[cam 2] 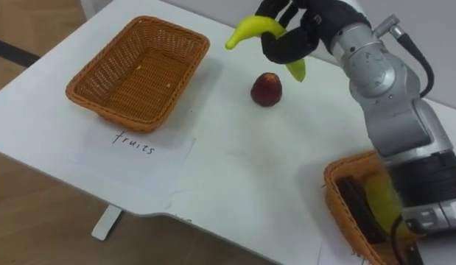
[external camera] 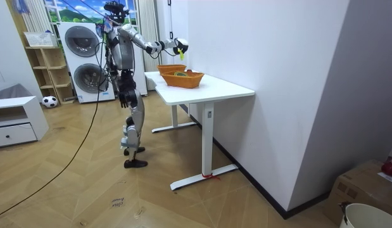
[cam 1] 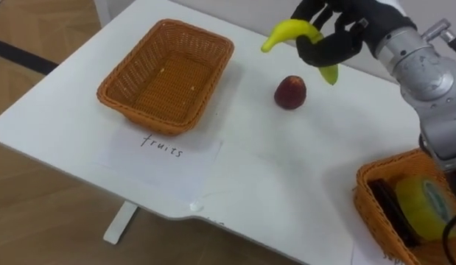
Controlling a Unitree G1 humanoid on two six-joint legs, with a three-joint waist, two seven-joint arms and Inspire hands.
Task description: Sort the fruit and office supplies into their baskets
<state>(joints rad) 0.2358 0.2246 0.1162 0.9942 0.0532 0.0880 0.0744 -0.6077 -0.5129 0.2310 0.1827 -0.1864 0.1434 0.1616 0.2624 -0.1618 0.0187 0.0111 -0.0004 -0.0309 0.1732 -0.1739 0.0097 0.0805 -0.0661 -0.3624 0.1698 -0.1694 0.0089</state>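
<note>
White table [cam 1: 286, 169], banana [cam 1: 290, 30] in the air.
Right hand [cam 1: 332, 46] clamped round it, up near red fruit [cam 1: 290, 92]; wicker basket [cam 1: 150, 121] well to the left.

White table [cam 1: 286, 184]: L basket [cam 1: 143, 118], red fruit [cam 1: 290, 92] mid, R basket [cam 1: 369, 202], paper label [cam 1: 161, 147].

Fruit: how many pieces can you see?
2. The banana is in the right hand; the red fruit lies on the table. The basket at lower right is partly hidden, so more could be there.

Two baskets [cam 1: 132, 70] [cam 1: 369, 202], one banana [cam 1: 290, 31], one apple [cam 1: 290, 92], maybe tape [cam 1: 423, 206]
</note>
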